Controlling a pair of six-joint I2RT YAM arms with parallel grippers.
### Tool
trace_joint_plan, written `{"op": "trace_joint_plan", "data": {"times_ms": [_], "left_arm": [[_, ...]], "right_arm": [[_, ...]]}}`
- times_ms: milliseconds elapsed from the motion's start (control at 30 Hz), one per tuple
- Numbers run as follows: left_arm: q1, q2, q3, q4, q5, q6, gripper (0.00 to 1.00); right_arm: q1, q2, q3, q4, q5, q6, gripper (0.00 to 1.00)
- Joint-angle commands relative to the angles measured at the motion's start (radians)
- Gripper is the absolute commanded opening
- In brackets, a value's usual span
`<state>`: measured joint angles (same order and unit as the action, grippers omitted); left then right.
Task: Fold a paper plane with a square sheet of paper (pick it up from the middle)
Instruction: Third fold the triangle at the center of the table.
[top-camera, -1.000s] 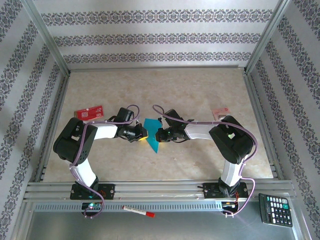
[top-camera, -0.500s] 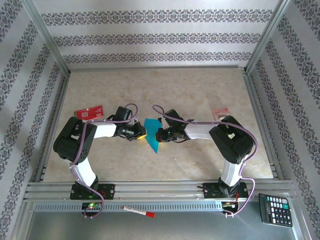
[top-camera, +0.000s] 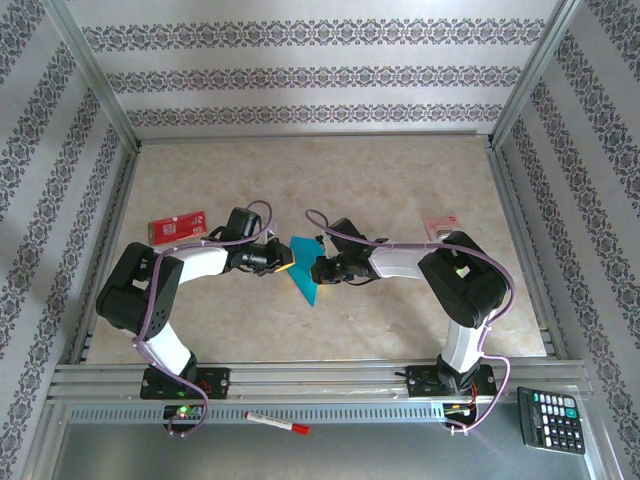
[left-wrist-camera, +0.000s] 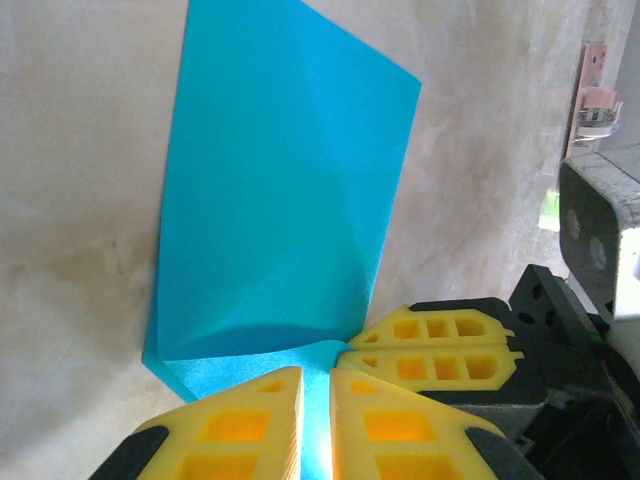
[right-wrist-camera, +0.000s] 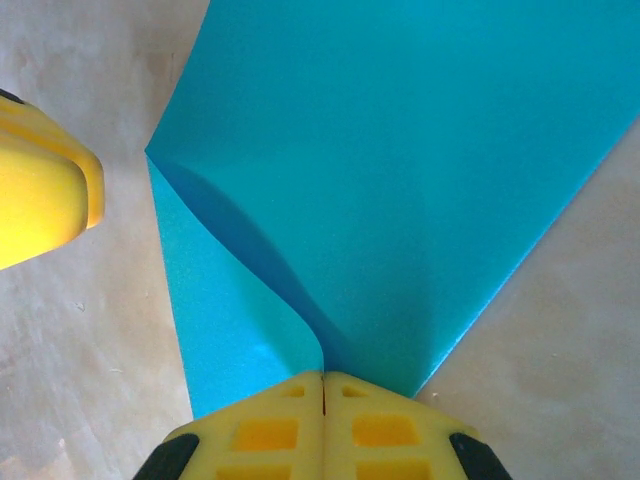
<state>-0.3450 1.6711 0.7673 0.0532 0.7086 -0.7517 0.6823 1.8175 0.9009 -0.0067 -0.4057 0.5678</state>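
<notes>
The paper (top-camera: 303, 272) lies mid-table, caught between the left gripper (top-camera: 286, 262) and the right gripper (top-camera: 314, 268). It's a creased teal shape, one flap curling up off the layer beneath.

In the right wrist view the right gripper is clenched tight on it. Its pads (right-wrist-camera: 270, 425) press together with no gap, the curled edge runs straight into the seam, and the sheet fans out ahead of the tips.

The left gripper faces it from the opposite side, tips almost nose to nose. There's a thin slit between its pads (left-wrist-camera: 240, 420) with a bluish glow in it, and I can't tell whether they pinch the paper or just sit over it.

Out behind the left gripper lies a red card (top-camera: 178, 226), and behind the right one a pink packet (top-camera: 441, 226), both on the table (top-camera: 330, 170). Down by the arm bases are a pen (top-camera: 278, 423) and a calculator (top-camera: 551, 418).
</notes>
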Motion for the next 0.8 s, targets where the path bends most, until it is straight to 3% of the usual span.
{"op": "trace_joint_plan", "data": {"times_ms": [0,767], "left_arm": [[0.001,0.018,0.022,-0.004,0.030,0.007,0.15],[-0.025,0.119,0.032,0.007,0.033,0.031,0.15]], "right_arm": [[-0.013,0.025,-0.009,-0.096,0.034,-0.030,0.00],[-0.015,0.019,0.001,-0.098,0.032,-0.032,0.00]]}}
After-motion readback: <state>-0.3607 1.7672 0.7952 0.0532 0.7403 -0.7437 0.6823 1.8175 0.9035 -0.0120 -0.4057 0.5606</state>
